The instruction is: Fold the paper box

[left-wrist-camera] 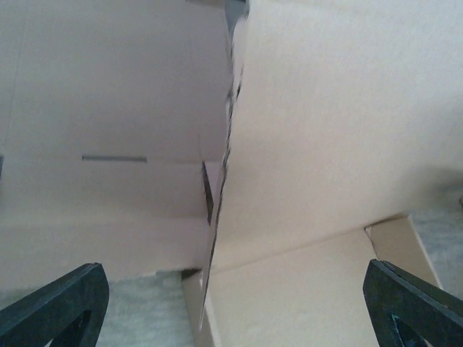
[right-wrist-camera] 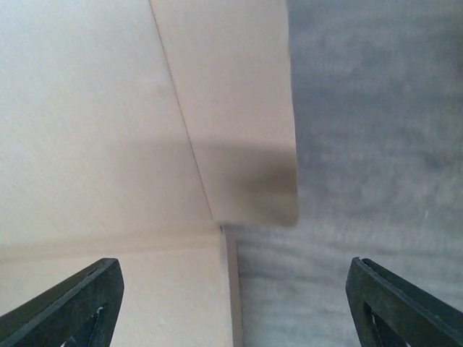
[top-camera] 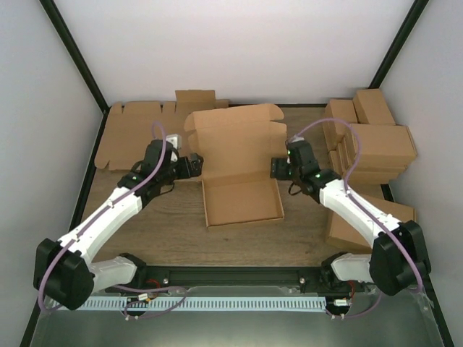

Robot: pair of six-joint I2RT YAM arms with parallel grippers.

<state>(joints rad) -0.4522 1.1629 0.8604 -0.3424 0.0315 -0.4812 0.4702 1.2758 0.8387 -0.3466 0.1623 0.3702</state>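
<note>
- The box [top-camera: 242,199] sits mid-desk between the two arms. Its tray is formed, with the low walls up.
- The lid [top-camera: 235,141] stands upright off the rear wall. By my reckoning, what is left is folding it down and tucking its flaps.
- The left gripper [top-camera: 194,166] is at the rear left corner of the box, jaws wide and holding nothing. Its wrist view shows only cardboard ahead.
- The right gripper [top-camera: 277,168] is at the rear right corner, jaws also wide. The lid's side flap [right-wrist-camera: 239,108] hangs just ahead of it, not pinched.
- The desk [top-camera: 173,231] is matte brown wood-grain.
- Flat sheets [top-camera: 134,134] lie at the rear left, and cartons [top-camera: 369,141] are stacked on the right.
- Plain white walls close in the space, with black posts [top-camera: 72,50] at the corners.
</note>
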